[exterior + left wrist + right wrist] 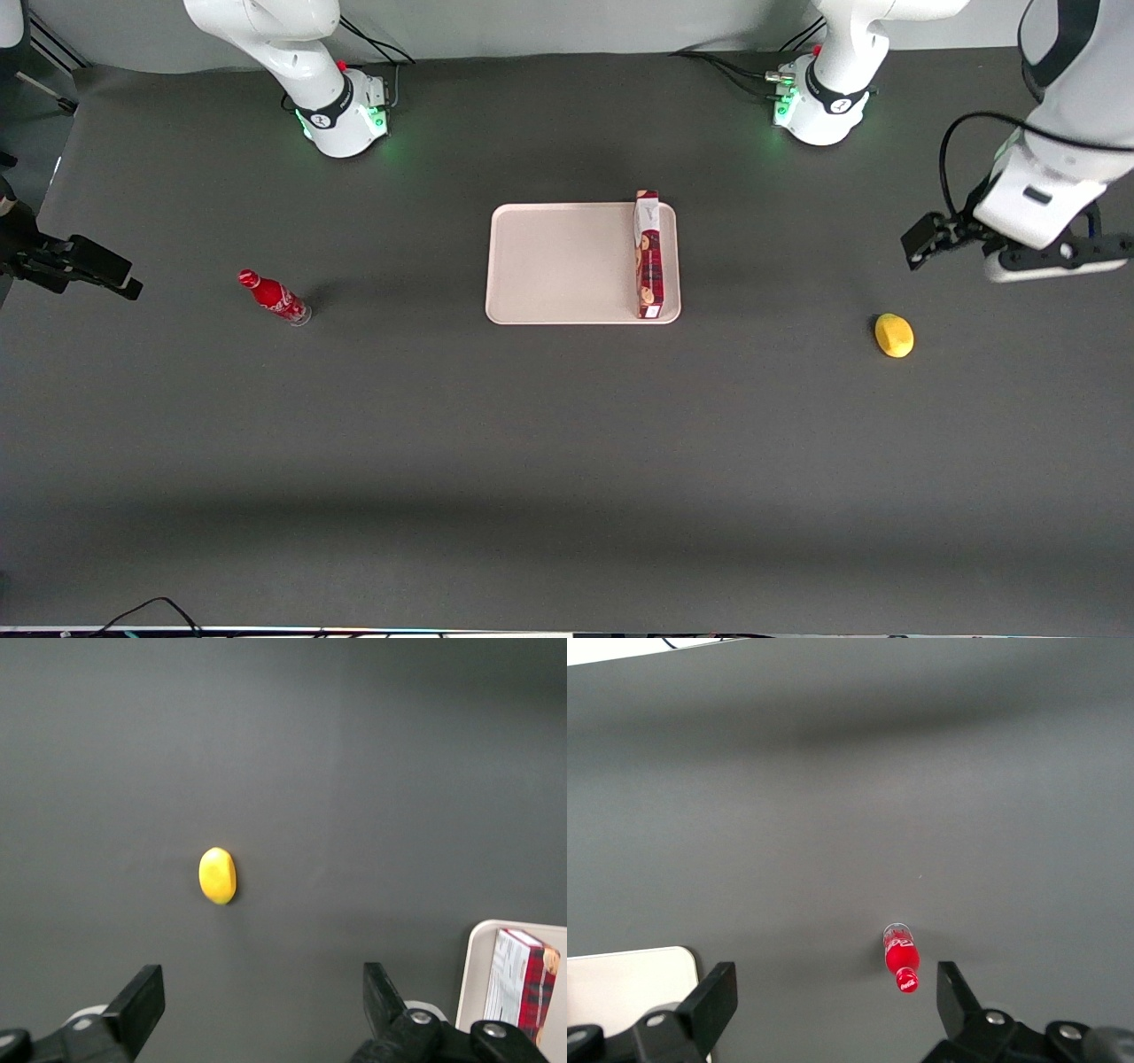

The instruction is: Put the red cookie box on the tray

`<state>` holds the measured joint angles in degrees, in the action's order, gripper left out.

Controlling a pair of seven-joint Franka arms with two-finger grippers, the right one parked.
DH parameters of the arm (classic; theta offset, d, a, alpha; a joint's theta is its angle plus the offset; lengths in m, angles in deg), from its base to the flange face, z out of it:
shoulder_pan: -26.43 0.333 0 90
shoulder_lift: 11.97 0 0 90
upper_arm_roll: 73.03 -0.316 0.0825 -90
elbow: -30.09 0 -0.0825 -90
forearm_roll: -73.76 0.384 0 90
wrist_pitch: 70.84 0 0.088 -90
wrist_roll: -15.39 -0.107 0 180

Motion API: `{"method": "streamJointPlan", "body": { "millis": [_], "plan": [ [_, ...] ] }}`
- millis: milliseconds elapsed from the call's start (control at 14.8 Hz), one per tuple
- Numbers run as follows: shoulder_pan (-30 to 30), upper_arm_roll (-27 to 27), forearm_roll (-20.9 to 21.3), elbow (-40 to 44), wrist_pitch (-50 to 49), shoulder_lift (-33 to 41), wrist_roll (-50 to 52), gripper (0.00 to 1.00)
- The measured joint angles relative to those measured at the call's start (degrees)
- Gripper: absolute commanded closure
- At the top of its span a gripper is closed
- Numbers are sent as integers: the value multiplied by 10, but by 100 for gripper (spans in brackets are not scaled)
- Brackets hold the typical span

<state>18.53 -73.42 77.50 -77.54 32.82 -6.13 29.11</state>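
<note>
The gripper [257, 1010] is held open and empty above the table, near a lemon [894, 335]. Well apart from it, the box [648, 255] is seen standing on the tray [558, 266].

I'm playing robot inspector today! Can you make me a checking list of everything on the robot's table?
Surface: dark grey table, flat, no spills seen.
Job's things: red cookie box stands on its long edge on the tray, along the tray's edge toward the working arm's end.
Clutter: yellow lemon on the table toward the working arm's end; small red soda bottle toward the parked arm's end.
Grippers: left gripper open, holding nothing, raised above the table near the lemon.
Cables: black cables by the arm bases; one at the table edge nearest the front camera.
Surroundings: pale backdrop past the arm bases.
</note>
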Motion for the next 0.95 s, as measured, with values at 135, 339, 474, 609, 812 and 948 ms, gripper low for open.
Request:
{"method": "streamJointPlan", "body": {
  "millis": [135,339,474,609,812,948],
  "plan": [
    [2,0,2,40,0,-40,0,0],
    [36,12,3,65,-2,-59,-29,0],
    [59,23,3,66,-2,-60,-41,0],
    [67,31,2,66,-3,-60,-44,0],
    [67,36,-4,66,-3,-60,-44,0],
    [67,36,-8,66,-4,-61,-44,0]
  ]
}}
